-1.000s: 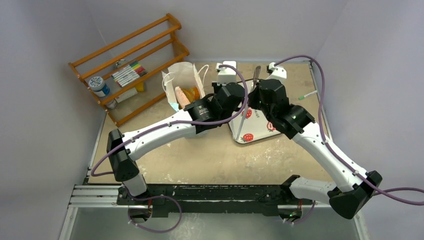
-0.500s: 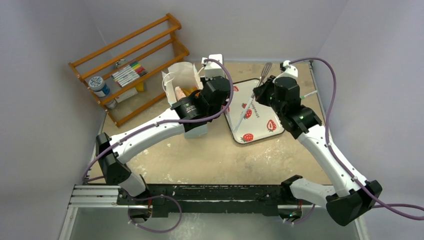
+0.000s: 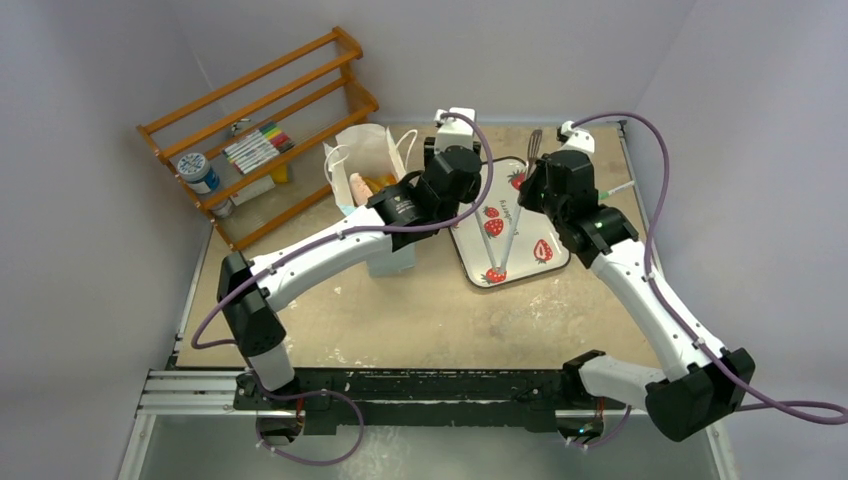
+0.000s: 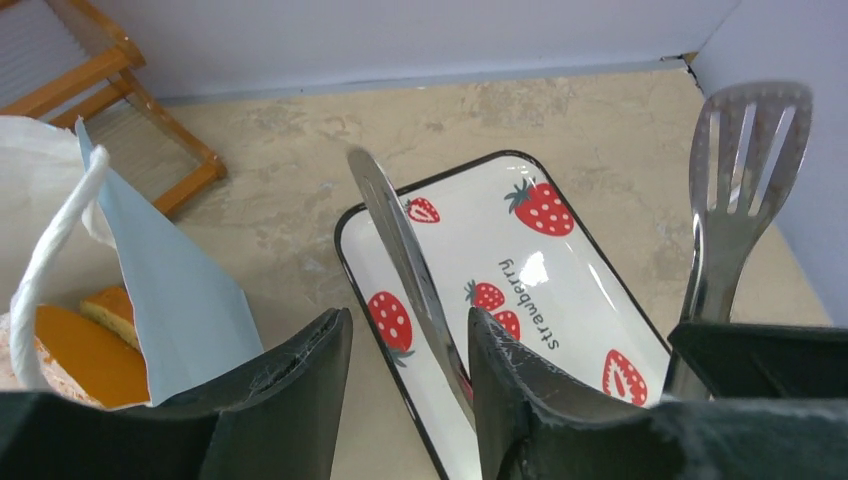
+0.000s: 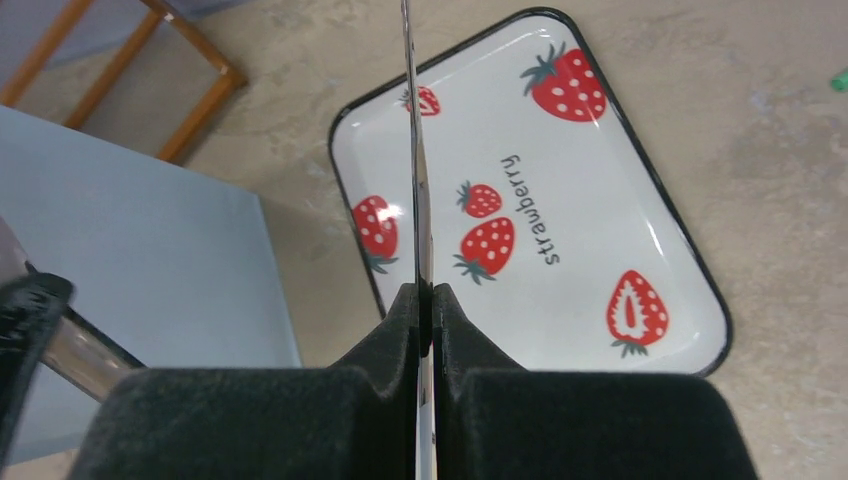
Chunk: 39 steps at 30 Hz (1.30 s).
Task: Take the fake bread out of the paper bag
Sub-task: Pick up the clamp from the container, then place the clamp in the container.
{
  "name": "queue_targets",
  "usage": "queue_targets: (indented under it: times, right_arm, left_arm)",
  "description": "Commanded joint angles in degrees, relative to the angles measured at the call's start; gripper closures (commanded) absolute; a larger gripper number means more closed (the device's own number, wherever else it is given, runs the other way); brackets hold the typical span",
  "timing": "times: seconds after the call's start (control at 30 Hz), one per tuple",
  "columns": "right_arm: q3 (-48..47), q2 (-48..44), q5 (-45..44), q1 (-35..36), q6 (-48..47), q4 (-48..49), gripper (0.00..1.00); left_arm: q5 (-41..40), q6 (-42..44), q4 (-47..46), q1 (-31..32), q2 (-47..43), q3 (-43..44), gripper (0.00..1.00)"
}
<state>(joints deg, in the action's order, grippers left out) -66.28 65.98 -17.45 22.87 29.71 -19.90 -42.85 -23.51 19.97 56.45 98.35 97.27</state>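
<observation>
The pale-blue paper bag (image 3: pixel 362 150) stands upright at the back left, its wall (image 4: pixel 170 290) close to my left fingers. The fake bread (image 3: pixel 368 185) is inside it; an orange piece (image 4: pixel 85 345) shows under the cord handle. Beside the bag's right side, over the tray's left edge, my left gripper (image 4: pixel 408 318) is open. One arm of the metal tongs (image 4: pixel 400 230) passes loosely between its fingers. My right gripper (image 5: pixel 431 290) is shut on the tongs' thin arm (image 5: pixel 411 120). The slotted head (image 4: pixel 750 130) rises at the right.
The white strawberry-print tray (image 3: pixel 540 262) lies under both grippers, right of the bag. A wooden rack (image 3: pixel 260 110) with markers and a jar stands at the back left. A green-tipped pen (image 3: pixel 615 189) lies near the right wall. Walls close in the back and sides.
My left gripper has opened and swung from the bag's mouth back right over the tray. My right gripper has kept its hold, and the tongs now stand steeper over the tray.
</observation>
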Motion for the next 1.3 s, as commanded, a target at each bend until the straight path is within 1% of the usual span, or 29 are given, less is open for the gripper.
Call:
queue_targets:
  times: [0.0, 0.03, 0.1, 0.33, 0.57, 0.8, 1.03, 1.13, 1.27]
  right_arm:
    - [-0.96, 0.70, -4.89, -1.34, -5.26, -2.74, 1.00]
    - [-0.91, 1.19, -4.98, -1.34, -5.60, -2.89, 1.00]
    - [-0.74, 2.02, -4.98, -1.34, -6.15, -2.86, 1.00]
    - [-0.34, 7.19, -4.42, -1.34, -8.31, -1.59, 1.00]
    - [-0.65, 14.58, -2.62, -1.43, -10.71, 1.72, 1.00]
    - [-3.64, 24.95, 0.61, -2.26, -13.13, 4.68, 1.00]
    - [-5.90, 31.87, 2.66, -2.56, -13.20, 5.76, 1.00]
    - [-7.05, 34.13, 2.80, -2.87, -13.36, 6.08, 0.92]
    - [-8.93, 36.18, 2.25, -3.29, -13.68, 6.34, 0.75]
  left_arm:
    - [-3.44, 4.25, -1.39, -2.40, 0.67, 5.31, 0.49]
    - [-3.61, 4.33, -1.66, -2.44, 0.88, 5.59, 0.44]
    - [-3.81, 4.58, -2.50, -2.44, 0.89, 5.75, 0.39]
    - [-4.95, 5.17, -3.64, -2.48, -0.16, 6.70, 0.33]
    - [-6.05, 5.12, -4.53, -2.35, -4.37, 5.57, 0.32]
    - [-6.67, 4.34, -4.58, -2.10, -8.92, 1.55, 0.32]
    - [-7.25, 3.48, -3.66, -1.62, -11.67, -1.56, 0.32]
    - [-7.16, 3.16, -3.38, -1.55, -12.43, -2.66, 0.32]
    - [-7.16, 2.86, -3.04, -1.60, -12.81, -3.64, 0.32]
